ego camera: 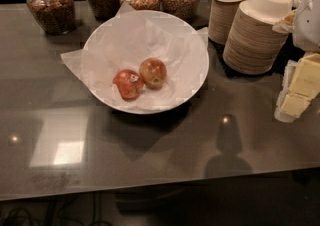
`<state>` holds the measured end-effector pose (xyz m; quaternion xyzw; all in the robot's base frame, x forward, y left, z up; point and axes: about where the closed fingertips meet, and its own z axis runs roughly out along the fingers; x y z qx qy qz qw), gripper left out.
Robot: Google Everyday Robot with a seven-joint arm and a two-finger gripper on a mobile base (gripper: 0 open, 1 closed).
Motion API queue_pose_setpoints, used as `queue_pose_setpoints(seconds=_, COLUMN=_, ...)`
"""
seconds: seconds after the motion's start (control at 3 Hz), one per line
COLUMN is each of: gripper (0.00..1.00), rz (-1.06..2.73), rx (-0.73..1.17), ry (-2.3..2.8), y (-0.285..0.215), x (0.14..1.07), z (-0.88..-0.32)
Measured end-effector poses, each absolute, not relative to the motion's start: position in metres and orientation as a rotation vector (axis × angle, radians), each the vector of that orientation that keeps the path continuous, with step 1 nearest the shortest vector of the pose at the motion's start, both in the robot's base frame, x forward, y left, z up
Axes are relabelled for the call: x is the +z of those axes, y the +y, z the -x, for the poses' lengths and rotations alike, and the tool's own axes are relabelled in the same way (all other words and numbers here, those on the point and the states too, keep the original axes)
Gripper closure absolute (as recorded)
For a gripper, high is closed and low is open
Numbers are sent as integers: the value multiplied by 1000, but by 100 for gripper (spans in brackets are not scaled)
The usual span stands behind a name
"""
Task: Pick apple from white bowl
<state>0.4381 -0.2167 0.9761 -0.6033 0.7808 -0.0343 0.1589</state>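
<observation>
Dark shiny desk (165, 160) is glowing with lights by its front edge; the gripper is not showing, but it is open. Toward the back edge, the white bowl (199, 72) is holding the apple (153, 73), which is touching a redder stickered apple (128, 84).

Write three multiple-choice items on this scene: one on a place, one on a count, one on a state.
1. Where does the yellowish-orange apple lie relative to the red stickered apple?
A. Just right of it
B. Far left of it
C. Underneath it

2. How many apples are in the white bowl?
A. One
B. Two
C. Four

3. What is the gripper's state?
A. Shut on an apple
B. Open above the bowl
C. Not in view

Answers: 1 A, the two sit side by side in the bowl; 2 B, only that pair shows; 3 C, no gripper appears anywhere in the camera view.
</observation>
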Motion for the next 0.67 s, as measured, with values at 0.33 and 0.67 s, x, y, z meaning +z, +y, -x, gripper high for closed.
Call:
queue_pose_setpoints(seconds=0.33, gripper=0, rz=1725, rx=-98, ry=2232, y=-217, x=976, z=-438)
queue_pose_setpoints(seconds=0.67, gripper=0, rz=1736, rx=-107, ry=2194, y=-211, x=978, z=-443)
